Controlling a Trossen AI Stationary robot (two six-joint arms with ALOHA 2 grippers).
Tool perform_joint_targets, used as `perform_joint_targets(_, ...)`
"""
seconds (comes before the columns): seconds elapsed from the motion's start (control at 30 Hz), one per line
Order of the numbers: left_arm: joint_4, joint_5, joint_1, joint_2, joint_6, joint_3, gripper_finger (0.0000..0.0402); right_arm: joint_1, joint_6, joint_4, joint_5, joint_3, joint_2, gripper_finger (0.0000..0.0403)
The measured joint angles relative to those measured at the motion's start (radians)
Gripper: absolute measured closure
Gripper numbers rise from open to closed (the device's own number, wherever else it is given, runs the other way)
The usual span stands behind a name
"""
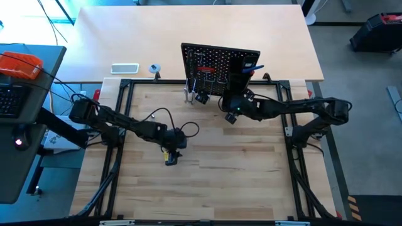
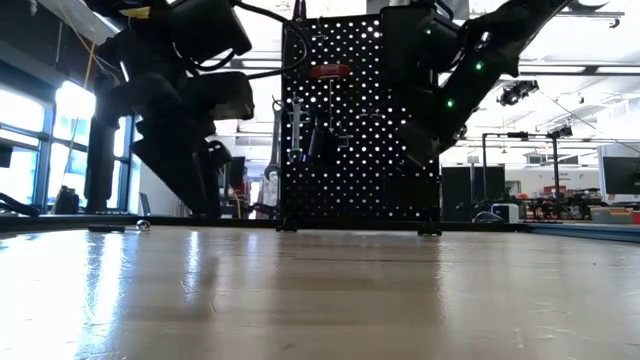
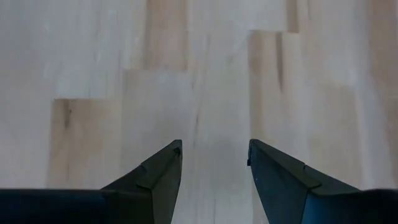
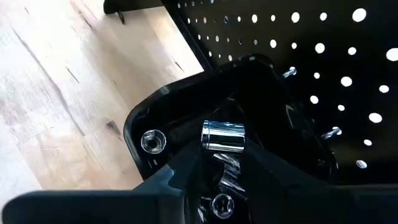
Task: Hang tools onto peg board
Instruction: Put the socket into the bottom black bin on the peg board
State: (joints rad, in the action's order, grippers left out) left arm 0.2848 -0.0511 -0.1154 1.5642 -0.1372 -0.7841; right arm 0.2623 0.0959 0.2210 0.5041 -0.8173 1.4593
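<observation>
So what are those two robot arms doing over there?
They are hanging tools on the black peg board. The right gripper is at the board's black box holder, holding a short, shiny silver socket over the holder's open top. The left gripper hangs open over the bare wooden table, holding nothing. A few tools are on the board's hooks.

This is a robotics lab or workshop. A butcher-block wooden table (image 1: 220, 163) sits inside a black metal frame (image 1: 122, 113) that carries two dark robot arms. On the left stands a desk with a keyboard (image 1: 11, 100) and an orange object (image 1: 19, 64). Beyond the far edge of the table, the low view shows an open hall with large windows (image 2: 25, 150), ceiling lights, and benches crowded with equipment (image 2: 570, 205) on the right.
</observation>
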Motion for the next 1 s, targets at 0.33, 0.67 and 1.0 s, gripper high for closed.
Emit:
perform_joint_targets(0.33,0.238,0.222,0.018,-0.026,-0.055,0.0,0.0222,0.0,-0.006,-0.012,-0.005,0.0,0.0,0.0256)
perform_joint_targets(0.67,0.405,0.422,0.129,-0.192,-0.236,0.031,0.0243,-0.016,0.035,-0.013,-0.094,0.0,0.0,0.0218)
perform_joint_targets(1.0,0.417,0.359,0.338,-0.423,-0.29,0.161,0.024,-0.142,0.034,-0.02,-0.14,0.0,0.0,0.0218)
